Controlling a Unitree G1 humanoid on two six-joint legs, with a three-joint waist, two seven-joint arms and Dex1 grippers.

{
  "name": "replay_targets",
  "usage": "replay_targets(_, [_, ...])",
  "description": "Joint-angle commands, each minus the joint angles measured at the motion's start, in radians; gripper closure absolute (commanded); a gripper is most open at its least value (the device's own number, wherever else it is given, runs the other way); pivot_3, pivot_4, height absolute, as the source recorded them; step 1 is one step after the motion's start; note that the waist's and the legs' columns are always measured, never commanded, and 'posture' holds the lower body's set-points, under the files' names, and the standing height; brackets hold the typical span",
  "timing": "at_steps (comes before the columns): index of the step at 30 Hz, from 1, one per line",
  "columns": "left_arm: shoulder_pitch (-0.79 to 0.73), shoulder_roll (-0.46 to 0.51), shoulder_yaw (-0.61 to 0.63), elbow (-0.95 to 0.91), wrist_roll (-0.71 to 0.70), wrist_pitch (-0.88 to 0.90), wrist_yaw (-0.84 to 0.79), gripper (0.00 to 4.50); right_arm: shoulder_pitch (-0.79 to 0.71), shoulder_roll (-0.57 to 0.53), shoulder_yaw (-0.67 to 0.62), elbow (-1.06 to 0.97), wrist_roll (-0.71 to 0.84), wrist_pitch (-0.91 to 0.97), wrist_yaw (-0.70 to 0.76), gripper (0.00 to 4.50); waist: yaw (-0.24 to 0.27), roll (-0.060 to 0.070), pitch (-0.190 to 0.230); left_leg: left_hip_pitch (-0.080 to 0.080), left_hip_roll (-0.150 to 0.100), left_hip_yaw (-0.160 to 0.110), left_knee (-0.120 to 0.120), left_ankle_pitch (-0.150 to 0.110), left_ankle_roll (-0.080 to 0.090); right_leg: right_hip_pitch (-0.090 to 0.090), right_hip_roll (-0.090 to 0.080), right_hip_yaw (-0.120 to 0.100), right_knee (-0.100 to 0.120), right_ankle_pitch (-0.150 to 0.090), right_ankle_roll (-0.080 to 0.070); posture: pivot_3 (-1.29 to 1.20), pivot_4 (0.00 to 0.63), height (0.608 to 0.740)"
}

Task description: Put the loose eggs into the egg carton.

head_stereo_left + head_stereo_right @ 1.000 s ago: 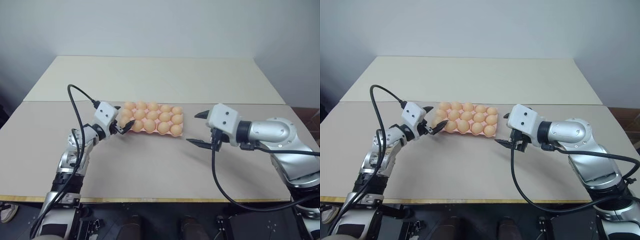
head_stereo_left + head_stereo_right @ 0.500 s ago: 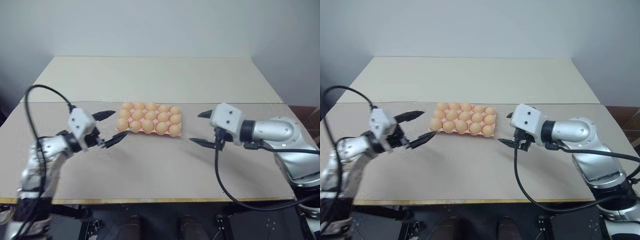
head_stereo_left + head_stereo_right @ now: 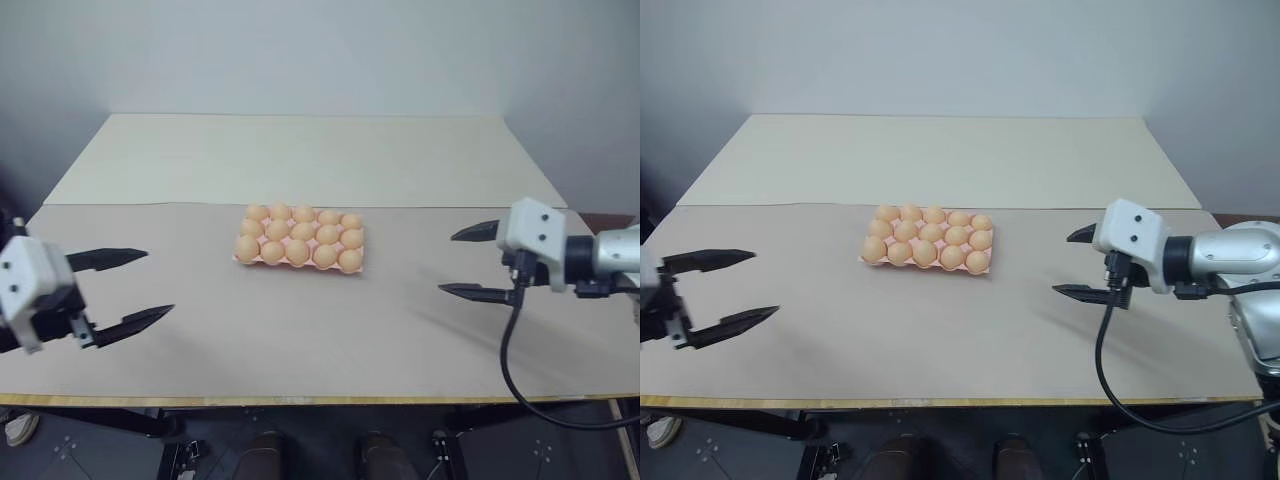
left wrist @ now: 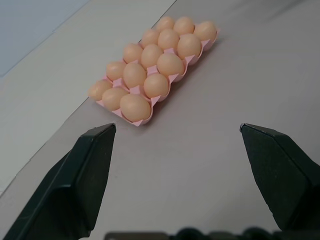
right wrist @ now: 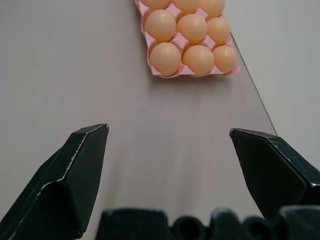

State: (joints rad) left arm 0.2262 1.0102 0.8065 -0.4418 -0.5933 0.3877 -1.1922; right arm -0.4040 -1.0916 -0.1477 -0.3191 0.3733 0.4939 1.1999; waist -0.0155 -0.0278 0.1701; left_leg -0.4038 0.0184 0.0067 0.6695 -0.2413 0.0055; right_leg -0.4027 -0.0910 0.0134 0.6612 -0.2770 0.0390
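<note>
The egg carton sits in the middle of the counter, and every cup has an egg in it. The left end effector is far out to the carton's left, fingers spread wide, holding nothing. The right end effector is far out to the carton's right, also wide and empty. Both point in at the carton.

White wrist blocks, tapered black fingers, silver forearm, black cable
</note>
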Motion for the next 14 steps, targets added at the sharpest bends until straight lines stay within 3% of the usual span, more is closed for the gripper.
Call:
replay_targets(1, [0.037,0.017,0.132,-0.061,-0.036,0.048,-0.036,0.18,-0.003,-0.042,-0.063,0.017,0.050,-0.034,0.072,0.00,0.001,0.000,0.000,0.001,0.000,0.000,0.000,0.000,0.000,0.001,0.000,0.000,0.000,0.000,0.000,0.00,0.150,0.740])
replay_targets(6, [0.088,0.016,0.222,-0.109,-0.063,0.116,-0.056,0.18,0.004,-0.069,-0.059,0.046,0.053,-0.081,0.124,0.00,0.001,0.000,0.000,0.001,0.001,0.000,0.000,0.000,0.000,0.001,0.000,0.000,0.000,0.000,0.000,0.00,0.150,0.740])
replay_targets(14, [0.095,0.034,0.247,-0.130,-0.065,0.172,-0.052,0.18,-0.022,-0.063,-0.027,0.064,0.036,-0.102,0.108,0.00,0.001,0.000,0.000,0.001,0.000,0.001,0.000,0.000,0.000,0.001,0.000,0.000,0.000,0.000,0.000,0.00,0.150,0.740])
